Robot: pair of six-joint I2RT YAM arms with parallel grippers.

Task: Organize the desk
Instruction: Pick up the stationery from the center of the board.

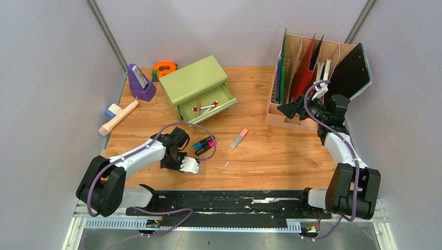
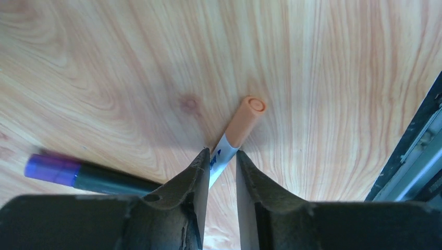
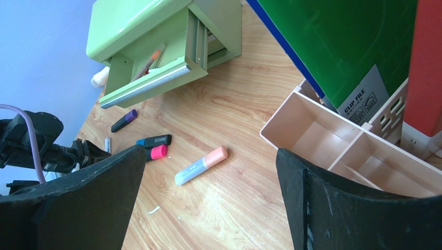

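Tabletop (image 1: 271, 151) tidying is mid-pickup: my left gripper (image 2: 223, 153) pinches the orange-capped pen (image 2: 245, 117), which I judge goes next up-frame into the open green drawer (image 1: 223, 95); my right gripper (image 3: 209, 151) hangs spread.

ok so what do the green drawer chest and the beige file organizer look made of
The green drawer chest looks like painted sheet metal, possibly plastic: thin flat panels with an even matte olive coat. The beige file organizer looks like moulded plastic: thin uniform walls, slotted cutouts and a smooth finish.
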